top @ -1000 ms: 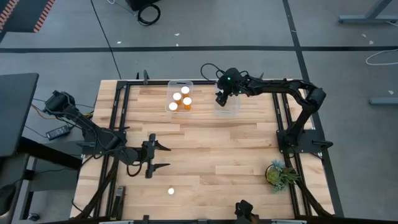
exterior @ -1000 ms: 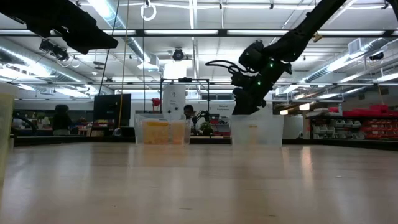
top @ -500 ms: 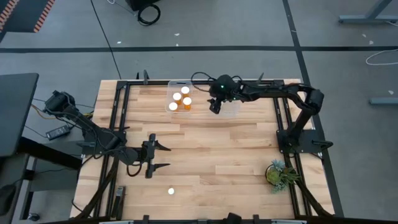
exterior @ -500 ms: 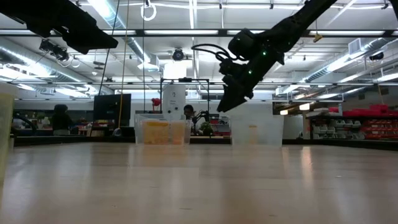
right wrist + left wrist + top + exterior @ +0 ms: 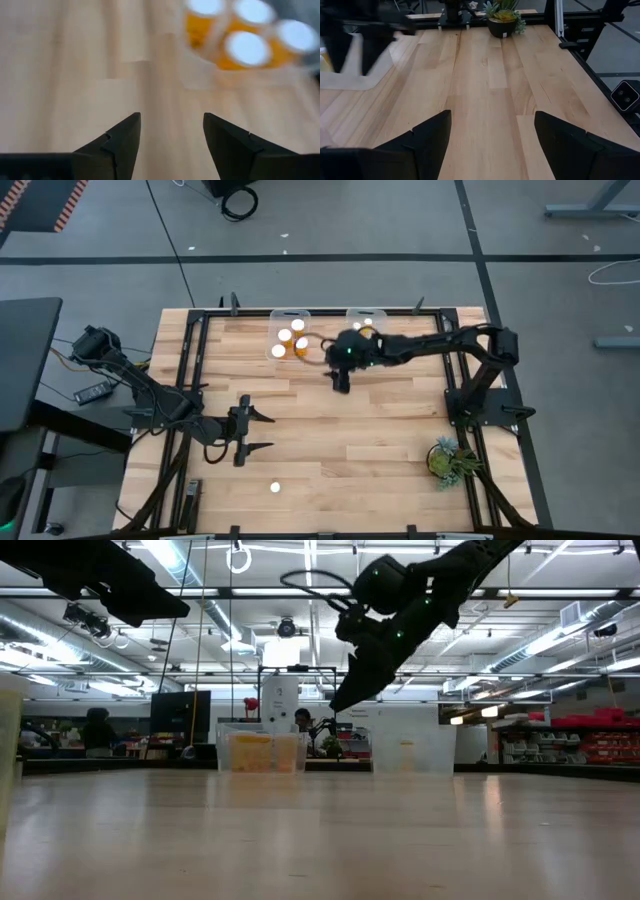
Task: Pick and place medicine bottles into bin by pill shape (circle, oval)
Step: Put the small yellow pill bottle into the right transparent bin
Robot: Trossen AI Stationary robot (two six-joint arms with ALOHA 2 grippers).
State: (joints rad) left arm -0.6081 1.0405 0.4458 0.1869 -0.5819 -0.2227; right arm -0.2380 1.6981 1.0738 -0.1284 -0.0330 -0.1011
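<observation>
Four medicine bottles with white caps stand in the clear left bin at the table's far edge; they also show in the right wrist view. A bottle stands in the clear right bin. One lone bottle stands on the table near the front edge. My right gripper hangs open and empty above the table, just near of the gap between the bins; it also shows in the low view and its wrist view. My left gripper rests open and empty at the left.
A small potted plant stands at the table's right front corner and shows in the left wrist view. Black frame rails run along the table's edges. Bare wood spreads across the middle.
My right gripper has swung from over the right bin toward the table's left and near edges, ending over bare wood in front of the two bins. In the low view it has also risen a little. The bottles and my left arm have kept still.
</observation>
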